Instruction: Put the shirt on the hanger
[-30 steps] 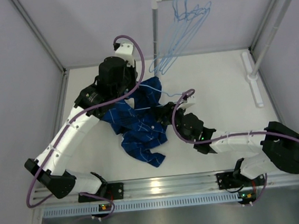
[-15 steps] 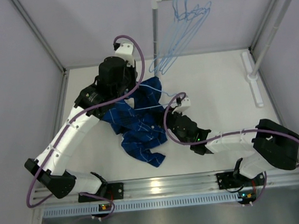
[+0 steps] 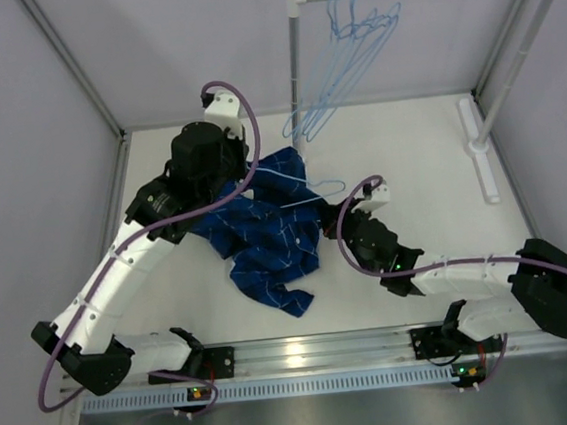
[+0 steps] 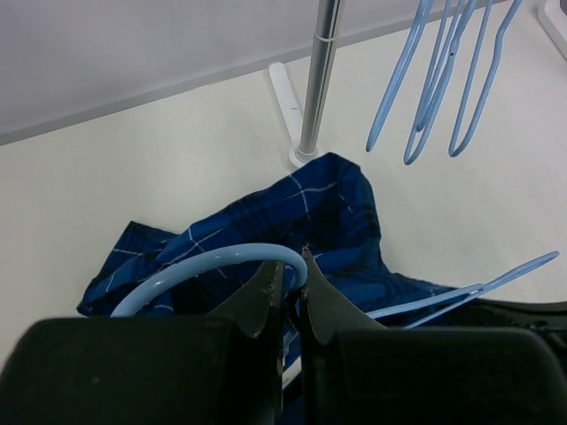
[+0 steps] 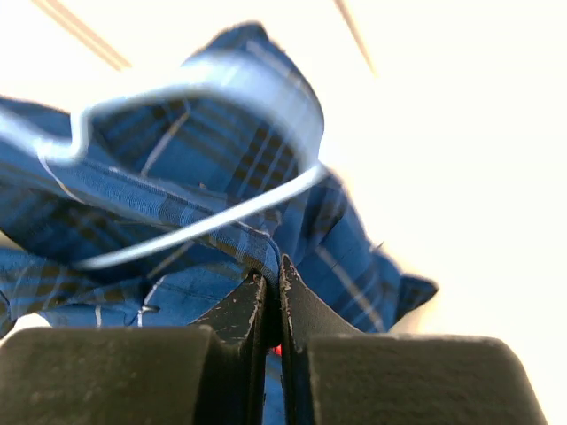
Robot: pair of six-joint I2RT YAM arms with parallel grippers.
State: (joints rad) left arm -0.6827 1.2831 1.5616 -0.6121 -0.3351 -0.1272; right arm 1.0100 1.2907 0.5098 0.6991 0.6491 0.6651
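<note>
Two grips: left end effector (image 4: 285,273) pinching hanger (image 4: 195,266); right end effector (image 5: 270,276) pinching shirt (image 5: 208,150) edge; open table (image 3: 419,159) rightward.

Bright, even light, faint shadows; right wrist view washed out, the hanger (image 5: 257,78) blurred close up.

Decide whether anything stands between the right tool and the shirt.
Nothing visible does: the right tool is shut on a fold of the shirt, just below the hanger wire.
</note>
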